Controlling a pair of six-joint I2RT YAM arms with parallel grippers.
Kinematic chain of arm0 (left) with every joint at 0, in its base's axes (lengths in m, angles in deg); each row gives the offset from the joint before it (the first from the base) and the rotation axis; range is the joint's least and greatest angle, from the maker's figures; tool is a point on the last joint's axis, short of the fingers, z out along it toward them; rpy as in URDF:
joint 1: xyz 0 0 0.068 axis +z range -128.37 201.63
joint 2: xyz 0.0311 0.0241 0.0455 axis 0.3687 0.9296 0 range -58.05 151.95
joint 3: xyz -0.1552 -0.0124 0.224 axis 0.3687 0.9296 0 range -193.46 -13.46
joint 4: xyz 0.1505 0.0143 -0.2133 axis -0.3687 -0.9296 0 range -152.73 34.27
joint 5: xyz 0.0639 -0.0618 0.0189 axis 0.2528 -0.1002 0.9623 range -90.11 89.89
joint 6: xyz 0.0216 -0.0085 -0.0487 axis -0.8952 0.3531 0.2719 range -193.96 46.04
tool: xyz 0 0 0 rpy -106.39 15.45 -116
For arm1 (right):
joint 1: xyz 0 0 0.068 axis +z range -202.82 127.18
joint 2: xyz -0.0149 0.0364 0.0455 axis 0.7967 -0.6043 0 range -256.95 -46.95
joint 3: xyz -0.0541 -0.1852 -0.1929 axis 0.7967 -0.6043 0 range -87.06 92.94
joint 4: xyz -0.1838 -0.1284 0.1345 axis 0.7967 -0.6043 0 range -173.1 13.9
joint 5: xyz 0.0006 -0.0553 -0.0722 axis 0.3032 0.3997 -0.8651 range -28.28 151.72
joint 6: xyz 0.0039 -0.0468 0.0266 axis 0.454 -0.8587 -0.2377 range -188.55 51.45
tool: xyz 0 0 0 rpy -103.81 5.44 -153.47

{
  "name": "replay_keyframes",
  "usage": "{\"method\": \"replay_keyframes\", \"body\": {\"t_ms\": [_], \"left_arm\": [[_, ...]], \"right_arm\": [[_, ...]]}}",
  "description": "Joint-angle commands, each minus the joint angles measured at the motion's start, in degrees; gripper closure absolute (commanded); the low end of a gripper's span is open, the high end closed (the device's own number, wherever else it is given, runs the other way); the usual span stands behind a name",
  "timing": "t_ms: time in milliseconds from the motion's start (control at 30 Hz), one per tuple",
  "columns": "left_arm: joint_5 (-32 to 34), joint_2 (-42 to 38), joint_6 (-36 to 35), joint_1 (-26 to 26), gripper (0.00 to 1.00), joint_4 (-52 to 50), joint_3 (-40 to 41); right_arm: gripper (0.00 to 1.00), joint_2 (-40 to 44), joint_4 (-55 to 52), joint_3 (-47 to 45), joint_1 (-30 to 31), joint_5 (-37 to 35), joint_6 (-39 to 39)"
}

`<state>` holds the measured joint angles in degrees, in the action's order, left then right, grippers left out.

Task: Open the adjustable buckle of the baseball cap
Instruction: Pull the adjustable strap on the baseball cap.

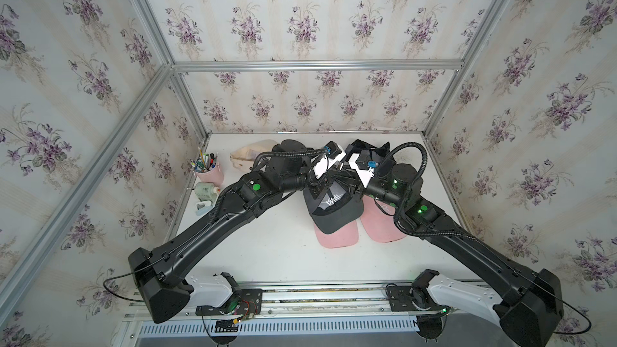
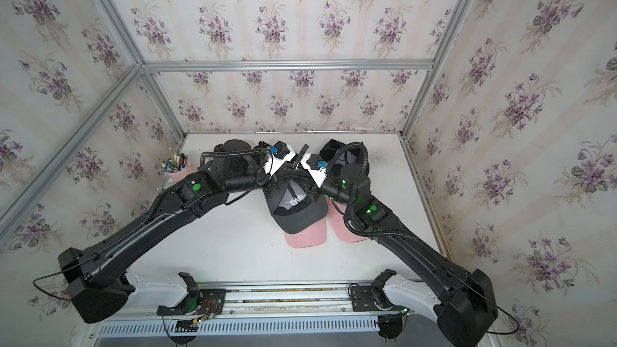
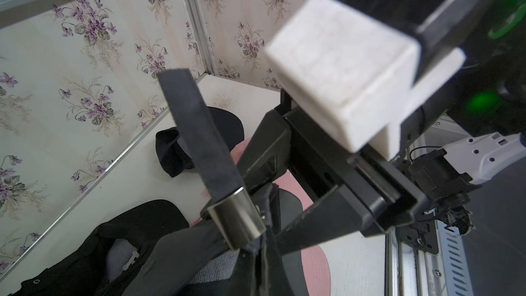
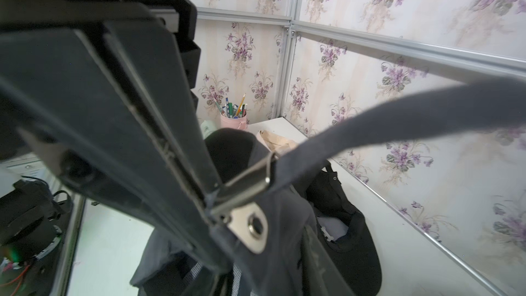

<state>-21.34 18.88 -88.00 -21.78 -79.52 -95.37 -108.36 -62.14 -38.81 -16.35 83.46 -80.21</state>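
I'm driving this from afar, and what I see is a robot test cell dressed up as a home. Floral wallpaper (image 1: 300, 28) covers flat panels held in a bare aluminium frame (image 1: 314, 65), which boxes in a plain white desk (image 1: 267, 255). The left arm (image 1: 213, 225) and right arm (image 1: 467, 242) are mounted on a metal rail (image 1: 320, 295) at the desk's front edge. A pink cup of pens (image 1: 213, 175) and a baseball cap (image 1: 334, 208) serve as props.

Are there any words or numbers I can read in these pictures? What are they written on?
White lettering on the front of the dark cap: spiky strokes, too blurred to read.
Label on the pale bottle by the wall: too small to read.
Pens in the pink cup: any print is too small to read.
Small pale lettering on a pink cap: too small to read.
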Motion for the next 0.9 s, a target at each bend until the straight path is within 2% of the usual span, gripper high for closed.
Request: {"method": "replay_keyframes", "body": {"t_ms": [0,233,500,567,767,867], "left_arm": [[-2.2,0.7,-0.9,0.1,1.0,-2.5,-1.4],[-4.8,2.1,-0.5,0.7,1.0,-5.2,-3.2],[-6.3,5.6,0.6,1.1,1.0,-7.7,-5.8],[-6.6,6.5,1.2,1.1,1.0,-7.8,-6.4],[-7.3,7.7,3.8,1.1,1.0,-5.9,-6.4],[-7.3,8.1,5.0,1.1,1.0,-5.2,-6.1]], "right_arm": [[0.63,1.5,2.8,-0.6,0.1,-4.5,-3.7],[0.71,2.9,-0.2,-0.4,0.1,-9.1,-8.5],[0.84,3.7,2.1,-1.5,0.1,-7.0,-8.5],[0.9,4.1,5.0,-2.9,0.1,-7.3,-6.0],[0.99,5.3,17.9,-9.2,0.1,-8.9,4.0],[1.0,5.9,22.8,-11.4,0.1,-10.9,7.3]]}}
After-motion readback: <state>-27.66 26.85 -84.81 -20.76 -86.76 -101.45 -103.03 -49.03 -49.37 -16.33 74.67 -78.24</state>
